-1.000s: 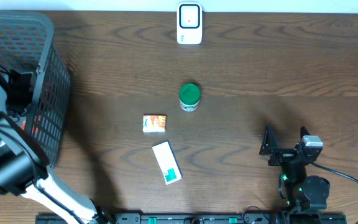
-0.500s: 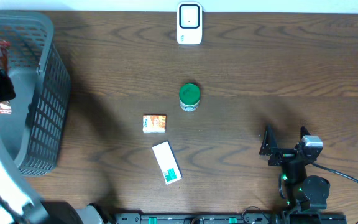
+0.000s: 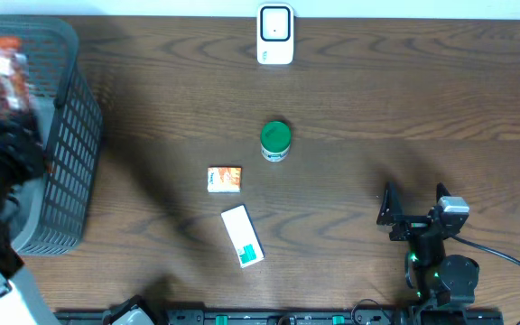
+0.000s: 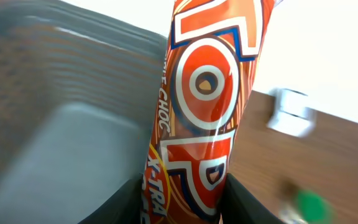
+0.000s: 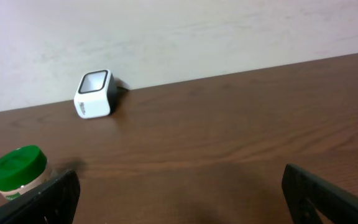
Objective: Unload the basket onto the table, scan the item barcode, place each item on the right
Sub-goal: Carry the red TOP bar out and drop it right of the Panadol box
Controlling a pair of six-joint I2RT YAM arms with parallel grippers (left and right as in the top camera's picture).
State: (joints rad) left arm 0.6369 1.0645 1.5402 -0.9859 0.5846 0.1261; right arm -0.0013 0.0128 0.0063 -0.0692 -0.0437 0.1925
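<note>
The left end effector [image 4: 184, 202] is clamped on the lower end of an orange chocolate bar [image 4: 207, 93], holding it over the grey basket [image 3: 70, 135] at the left edge of the counter [image 3: 377, 108]. The bar's long axis runs straight out from the fingers. The scanner [image 3: 275, 34] stands well apart to the right, at the far edge, and the left arm will probably let go of the bar short of it. The right end effector [image 3: 413, 206] rests on the near side, fingers apart.

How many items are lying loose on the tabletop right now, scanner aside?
3: green-lidded jar mid-table, orange box front-left of it, white box nearer the front. The basket may hide more.
</note>
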